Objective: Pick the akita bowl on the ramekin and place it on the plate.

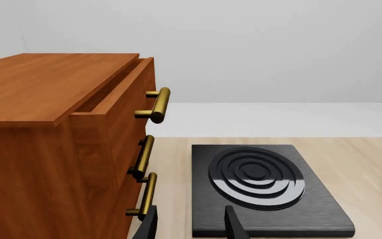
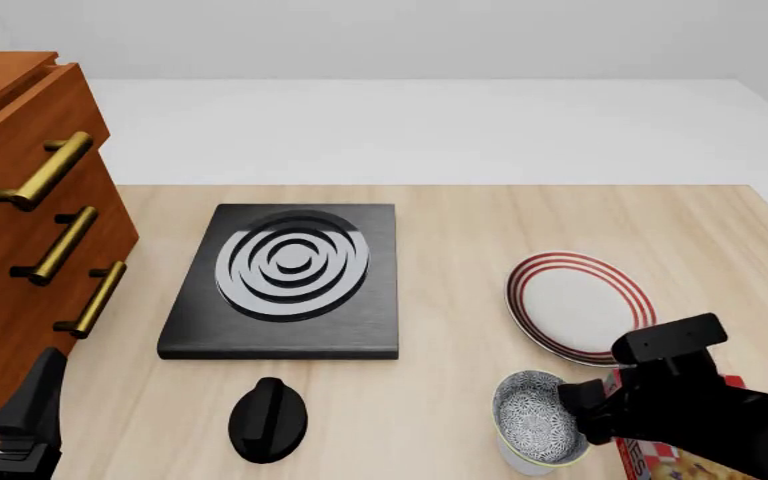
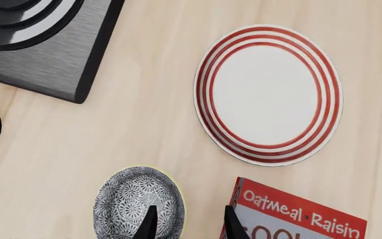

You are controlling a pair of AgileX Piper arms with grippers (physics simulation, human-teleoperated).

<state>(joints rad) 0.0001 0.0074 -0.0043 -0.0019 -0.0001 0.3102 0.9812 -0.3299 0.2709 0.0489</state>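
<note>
The speckled akita bowl (image 2: 534, 418) sits on the white ramekin (image 2: 528, 466) at the table's front right; the bowl (image 3: 133, 209) covers the ramekin in the right wrist view. My right gripper (image 2: 582, 402) is open at the bowl's right side. Seen from the right wrist, the gripper (image 3: 189, 226) has one finger over the bowl's inside and the other outside its rim. The red-ringed plate (image 2: 580, 305) (image 3: 268, 94) lies bare just beyond. My left gripper (image 1: 191, 226) is open and holds nothing, low at the front left (image 2: 31, 410) beside the cabinet.
A black stove plate (image 2: 287, 280) with a ring burner lies at the centre, and a black knob (image 2: 268, 420) sits in front of it. A wooden cabinet (image 2: 24, 220) with brass handles fills the left. A red cookie box (image 3: 290, 214) lies right of the bowl.
</note>
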